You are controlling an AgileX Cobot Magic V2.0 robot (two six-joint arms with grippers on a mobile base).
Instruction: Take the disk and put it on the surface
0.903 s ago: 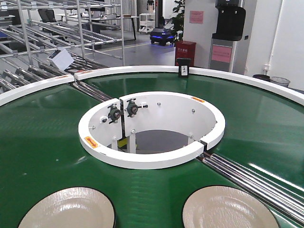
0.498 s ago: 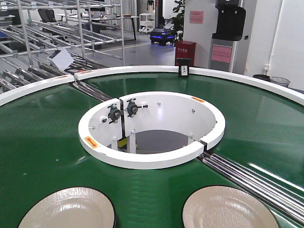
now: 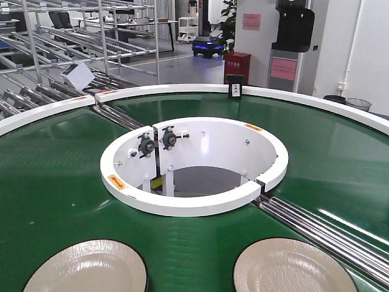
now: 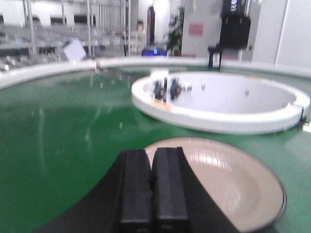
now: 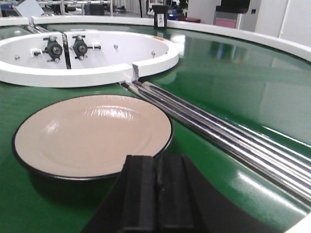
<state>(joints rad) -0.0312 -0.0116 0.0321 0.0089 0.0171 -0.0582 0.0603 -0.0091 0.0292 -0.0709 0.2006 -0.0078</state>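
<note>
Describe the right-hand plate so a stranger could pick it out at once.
Find the green conveyor belt circling a white inner rim. On its near side lie a left plate and a right plate, both cream with black edges. Take the right one, beside the steel rollers.

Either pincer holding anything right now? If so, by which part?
Nothing held. Left pincer is shut and empty by the left plate; right pincer likewise by the right plate.

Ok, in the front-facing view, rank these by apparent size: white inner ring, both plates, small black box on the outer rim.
1. white inner ring, largest.
2. left plate and right plate: look alike, both cut off by the frame's bottom edge, so unranked.
3. small black box, smallest, though farthest away.
</note>
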